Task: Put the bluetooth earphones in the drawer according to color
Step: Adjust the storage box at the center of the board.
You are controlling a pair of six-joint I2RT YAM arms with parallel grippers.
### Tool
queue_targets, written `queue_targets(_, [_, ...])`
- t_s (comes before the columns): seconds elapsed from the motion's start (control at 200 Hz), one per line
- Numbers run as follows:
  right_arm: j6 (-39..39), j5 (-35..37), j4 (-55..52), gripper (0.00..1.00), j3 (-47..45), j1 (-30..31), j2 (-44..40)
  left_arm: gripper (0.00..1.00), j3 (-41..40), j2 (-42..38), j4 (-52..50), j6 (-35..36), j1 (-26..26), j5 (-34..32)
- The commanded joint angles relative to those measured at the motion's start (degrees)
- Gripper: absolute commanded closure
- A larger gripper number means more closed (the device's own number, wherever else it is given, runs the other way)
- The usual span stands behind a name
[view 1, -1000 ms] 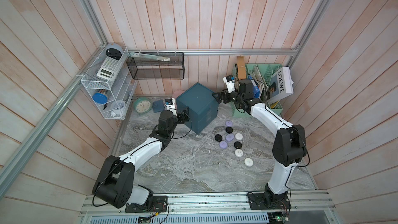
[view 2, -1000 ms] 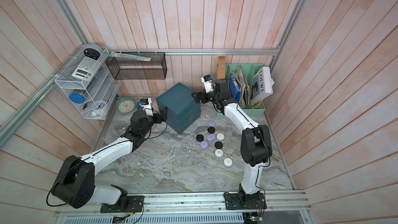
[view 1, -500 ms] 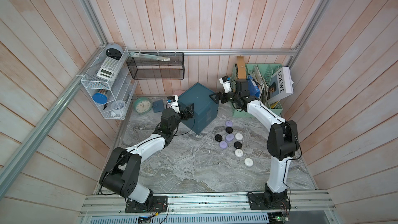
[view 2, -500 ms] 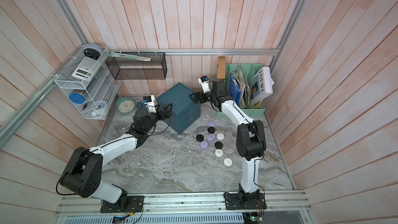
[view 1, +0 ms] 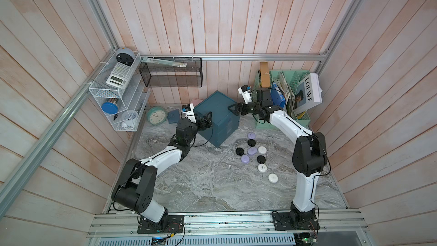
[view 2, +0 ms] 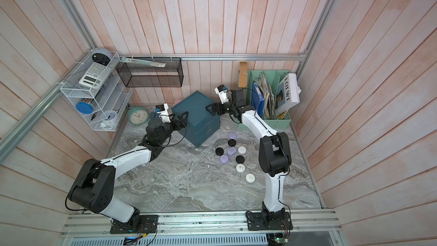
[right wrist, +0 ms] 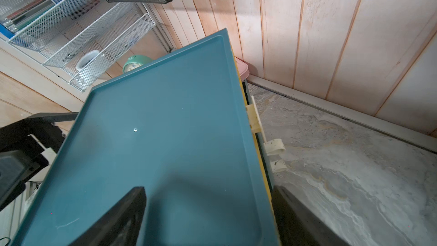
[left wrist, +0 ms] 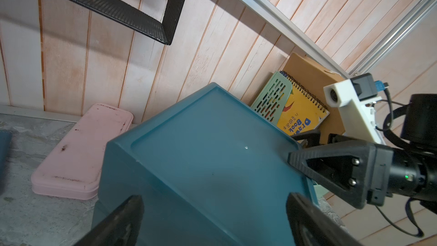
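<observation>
— What has changed?
— Both arms have closed in. The left gripper (view 1: 207, 119), jaws wide apart, is beside the teal cube drawer (view 1: 212, 108). The right gripper (view 1: 235, 110), jaws apart, straddles its top edge (handles point toward the back wall (view 1: 224, 31), so a turn seems likely).
— Earphones?
— Nine bluetooth earphones (view 1: 252, 150), black, white and lilac, lie loose on the table (view 1: 201, 185), right of it.

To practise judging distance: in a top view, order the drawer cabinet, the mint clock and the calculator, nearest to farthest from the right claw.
1. Drawer cabinet, right at the right claw.
2. Mint clock, on the table beyond the cabinet.
3. Calculator, up on the wire shelf in the corner.
</observation>
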Motion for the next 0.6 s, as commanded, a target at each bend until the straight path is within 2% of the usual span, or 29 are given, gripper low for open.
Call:
queue_targets(0.0, [1.5, -0.8, -1.7, 0.11, -4.0, 1.0, -1.3, 0.0, 0.7, 1.1, 0.7, -3.0, 1.2, 1.6])
queue_targets(0.21, [4.6, -1.4, 2.3, 0.11, -9.3, 1.3, -4.1, 0.0, 2.2, 2.3, -2.8, -3.5, 2.1, 5.2])
queue_targets(0.595, [6.2, -2.9, 2.4, 0.12, -16.4, 3.8, -10.0, 0.0, 4.3, 2.2, -5.4, -2.9, 2.8, 6.4])
